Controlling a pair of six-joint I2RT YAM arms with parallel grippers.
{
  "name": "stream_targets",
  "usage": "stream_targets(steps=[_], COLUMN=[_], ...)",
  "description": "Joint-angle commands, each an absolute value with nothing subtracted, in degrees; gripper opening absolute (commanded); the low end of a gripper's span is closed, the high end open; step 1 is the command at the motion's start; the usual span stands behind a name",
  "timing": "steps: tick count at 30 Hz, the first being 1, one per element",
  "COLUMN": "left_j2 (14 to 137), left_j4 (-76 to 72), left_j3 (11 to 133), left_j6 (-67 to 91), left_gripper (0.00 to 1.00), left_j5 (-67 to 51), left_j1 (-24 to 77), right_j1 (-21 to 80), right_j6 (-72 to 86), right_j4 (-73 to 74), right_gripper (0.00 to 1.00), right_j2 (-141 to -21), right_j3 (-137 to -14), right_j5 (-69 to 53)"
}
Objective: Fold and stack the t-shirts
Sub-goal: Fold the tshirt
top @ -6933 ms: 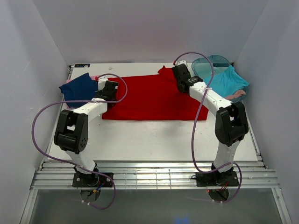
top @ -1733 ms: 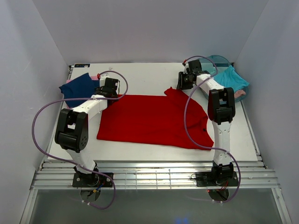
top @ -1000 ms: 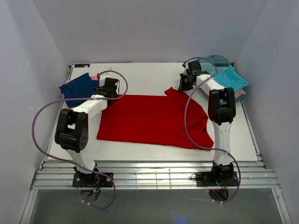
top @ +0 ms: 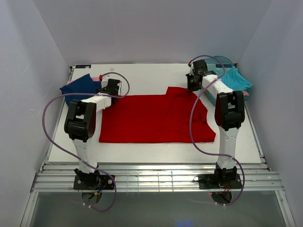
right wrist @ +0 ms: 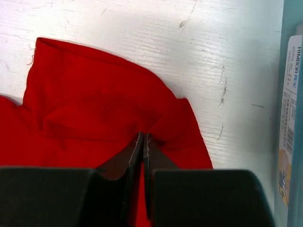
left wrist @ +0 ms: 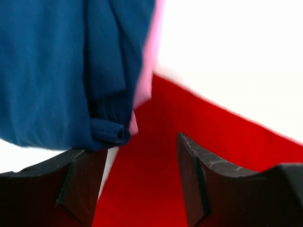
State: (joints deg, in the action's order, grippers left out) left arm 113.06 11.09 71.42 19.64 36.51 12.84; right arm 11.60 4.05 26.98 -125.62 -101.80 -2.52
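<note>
The red t-shirt (top: pixel 156 118) lies spread flat across the middle of the table. My right gripper (top: pixel 193 84) (right wrist: pixel 143 137) is shut, pinching a fold of red cloth (right wrist: pixel 109 94) at the shirt's far right sleeve. My left gripper (top: pixel 111 88) (left wrist: pixel 139 189) hovers open over the shirt's far left corner (left wrist: pixel 156 156), nothing clamped between its fingers (left wrist: pixel 193 184). The navy t-shirt (top: pixel 80 88) (left wrist: pixel 57 71) lies folded just left of it, a pink t-shirt's edge (left wrist: pixel 144 80) peeking from underneath. A turquoise t-shirt (top: pixel 232 80) sits in the tub.
The translucent teal tub (top: pixel 213 61) (right wrist: pixel 293 94) stands at the back right corner, close to my right gripper, with a pinkish cloth (top: pixel 242 96) at its near side. White walls close in the table on three sides. Bare table shows behind and in front of the red shirt.
My right gripper has pulled the sleeve a little back and to the right. The red shirt's near edge has drawn back and straightened. The left arm's elbow has shifted right; its gripper stays in place.
</note>
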Motion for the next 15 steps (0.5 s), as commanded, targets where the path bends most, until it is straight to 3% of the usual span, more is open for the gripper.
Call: stream_targets(steps=[1, 15], left_j2=[111.62, 112.59], left_j4=[4.06, -1.49], left_j3=[73.39, 71.02], left_j6=[16.79, 19.5], left_gripper=[0.7, 0.67], left_j5=[39.82, 28.92], left_j1=[12.04, 11.95], right_j1=[11.51, 11.51], right_j6=[3.08, 2.2], right_j4=[25.49, 26.28], right_gripper=[0.08, 0.08], right_j2=[-123.93, -123.49], right_j3=[-103.27, -103.27], right_j5=[-1.85, -1.14])
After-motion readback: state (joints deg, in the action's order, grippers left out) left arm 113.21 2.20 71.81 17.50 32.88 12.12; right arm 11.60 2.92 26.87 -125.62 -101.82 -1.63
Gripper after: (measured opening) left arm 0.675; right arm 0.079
